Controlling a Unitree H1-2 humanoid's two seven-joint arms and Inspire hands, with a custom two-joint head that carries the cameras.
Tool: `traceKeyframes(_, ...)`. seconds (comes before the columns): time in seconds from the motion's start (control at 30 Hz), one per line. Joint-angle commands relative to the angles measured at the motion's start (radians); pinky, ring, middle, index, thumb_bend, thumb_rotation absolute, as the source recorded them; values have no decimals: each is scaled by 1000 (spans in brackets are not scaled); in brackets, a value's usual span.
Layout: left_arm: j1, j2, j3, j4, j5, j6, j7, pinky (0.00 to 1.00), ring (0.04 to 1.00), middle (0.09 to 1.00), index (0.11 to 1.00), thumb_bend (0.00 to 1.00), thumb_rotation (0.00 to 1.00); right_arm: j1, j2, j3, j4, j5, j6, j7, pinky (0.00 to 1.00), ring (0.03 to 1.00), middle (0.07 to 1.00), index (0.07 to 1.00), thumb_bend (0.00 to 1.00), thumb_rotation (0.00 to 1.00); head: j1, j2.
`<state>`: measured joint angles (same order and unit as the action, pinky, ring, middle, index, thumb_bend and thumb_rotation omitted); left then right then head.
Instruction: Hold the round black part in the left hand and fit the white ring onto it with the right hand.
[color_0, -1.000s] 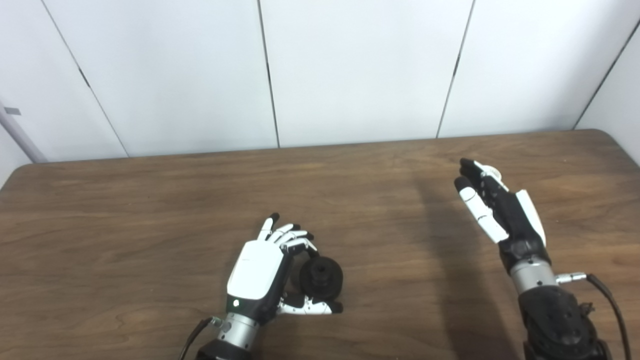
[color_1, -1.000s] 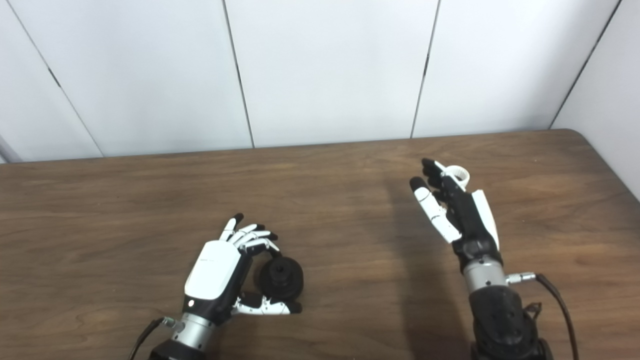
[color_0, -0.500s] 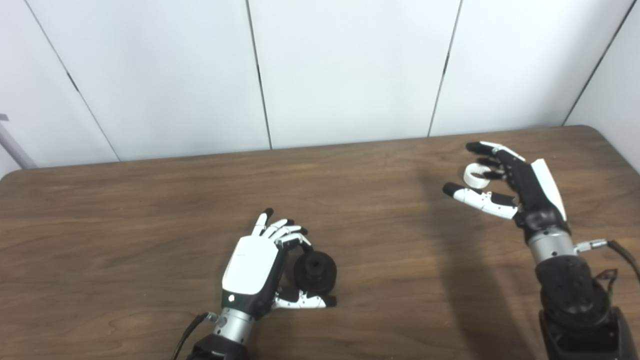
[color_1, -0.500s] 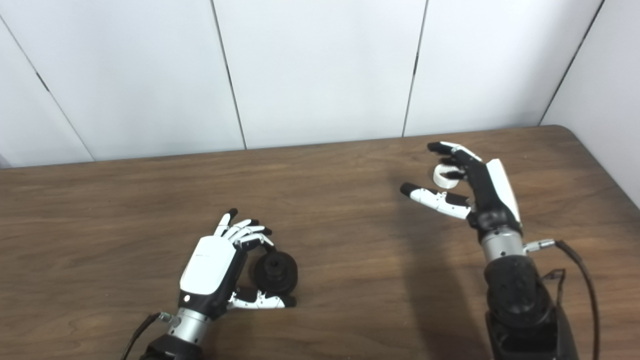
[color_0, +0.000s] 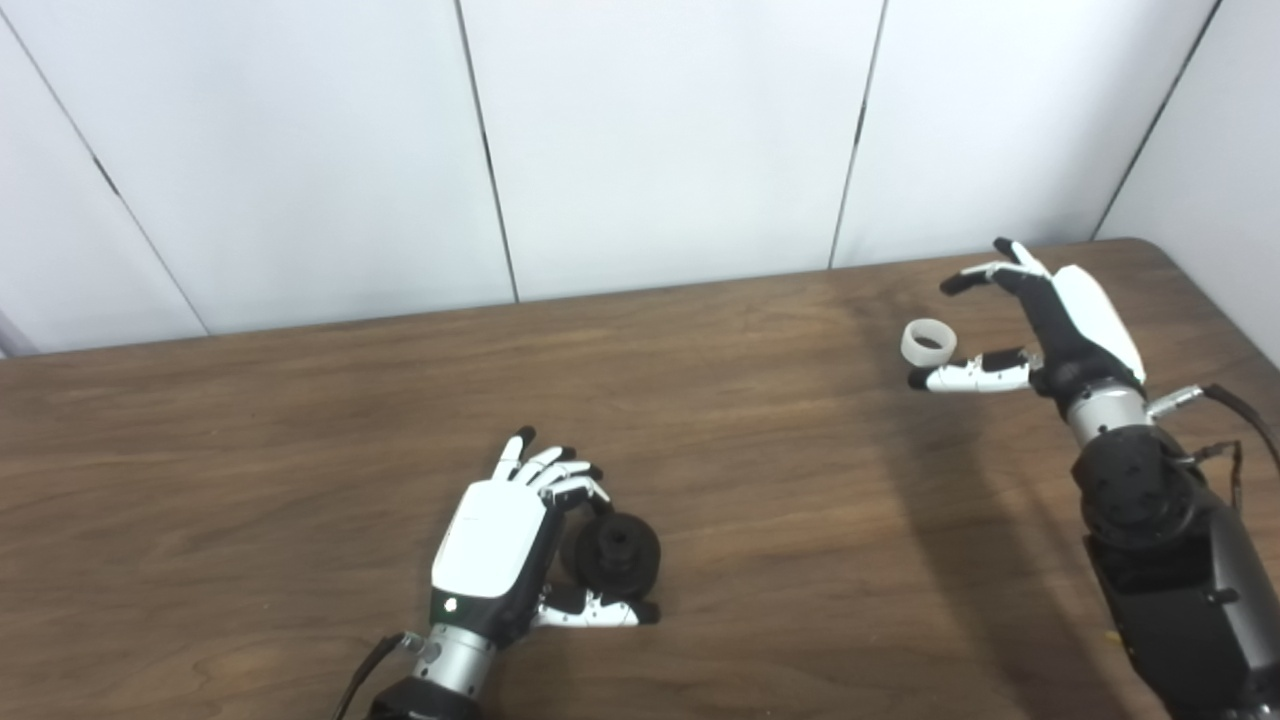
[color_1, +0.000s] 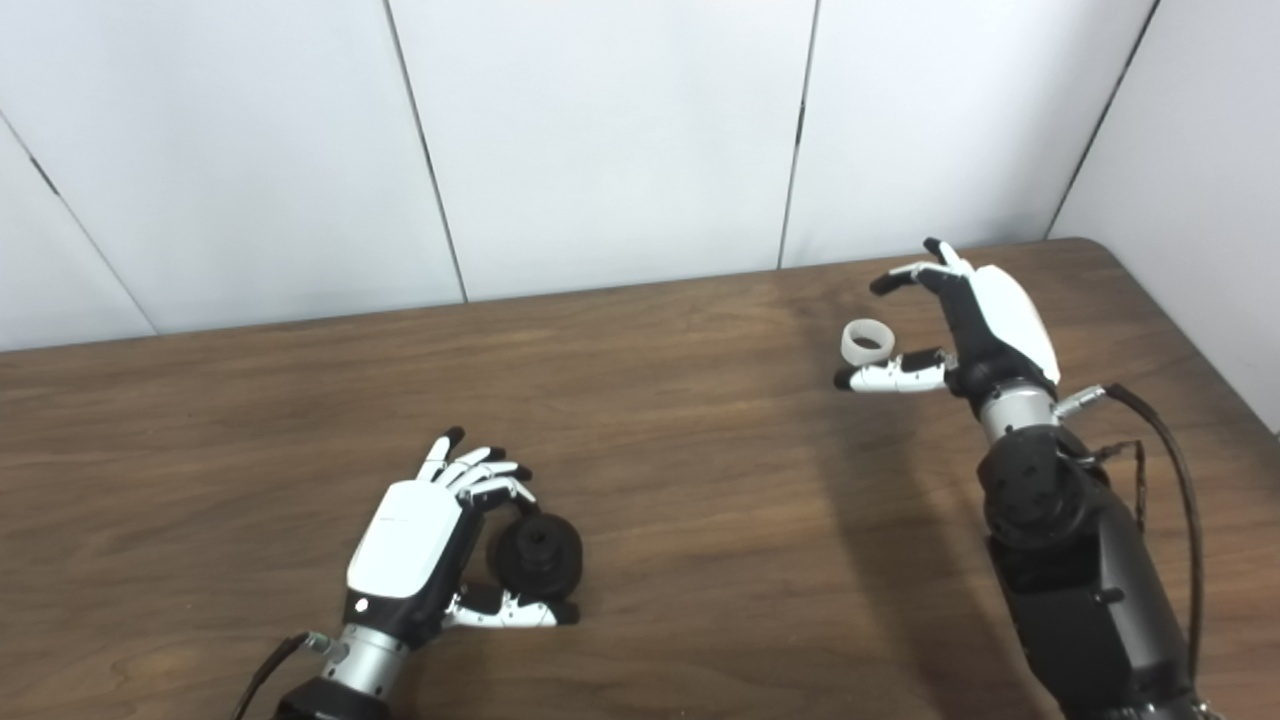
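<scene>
The round black part (color_0: 612, 552) rests on the wooden table (color_0: 280, 440) near the front, left of centre. My left hand (color_0: 495, 545) is curled around it, fingers on its far edge and thumb along its near edge. The white ring (color_0: 928, 341) lies flat on the table at the far right. My right hand (color_0: 1055, 320) hovers just right of the ring, palm turned left and fingers spread. Its thumb reaches under the ring's near side and its fingers arch beyond the far side, with no visible contact.
White wall panels (color_0: 660, 140) stand right behind the table's far edge. The table's rounded far-right corner (color_0: 1165, 250) is close to my right hand. A black cable (color_0: 1235, 410) hangs off the right wrist.
My right hand has swung toward the far right and turned palm-left, so the ring now shows in front of its open fingers. The left hand and black part have stayed put; the camera has shifted.
</scene>
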<state>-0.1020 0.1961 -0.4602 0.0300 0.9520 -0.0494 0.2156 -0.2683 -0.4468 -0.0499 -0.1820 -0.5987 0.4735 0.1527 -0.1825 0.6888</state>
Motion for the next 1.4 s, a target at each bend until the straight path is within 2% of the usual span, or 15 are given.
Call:
traceKeyframes(0.0, 64, 42, -8, 89, 21, 0, 8, 1000, 856, 758, 483, 525, 57, -66, -36, 3, 20, -18, -6, -1, 984, 1000, 993, 698, 879, 161, -7, 2)
traceKeyframes(0.43, 77, 57, -1, 51, 17, 7, -16, 1000, 855, 760, 484, 525, 56, -181, -68, 48, 273, -55, -5, 47, 1000, 1000, 1000, 732, 876, 171, -30, 7)
traceKeyframes(0.73, 100, 65, 4, 38, 17, 5, -21, 1000, 844, 756, 483, 525, 56, -247, -81, 94, 408, -57, -6, 20, 1000, 1000, 1000, 737, 876, 213, -35, 6)
traceKeyframes(1.03, 117, 71, 10, 22, 12, 8, -25, 1000, 845, 751, 483, 525, 55, -279, -54, 74, 472, -39, -4, -5, 1000, 1000, 1000, 739, 856, 228, -34, 10)
traceKeyframes(1.37, 117, 69, 11, 25, 20, 8, -27, 1000, 843, 751, 483, 525, 55, -278, -55, 77, 428, -43, -4, -1, 1000, 1000, 1000, 750, 860, 258, -37, 15)
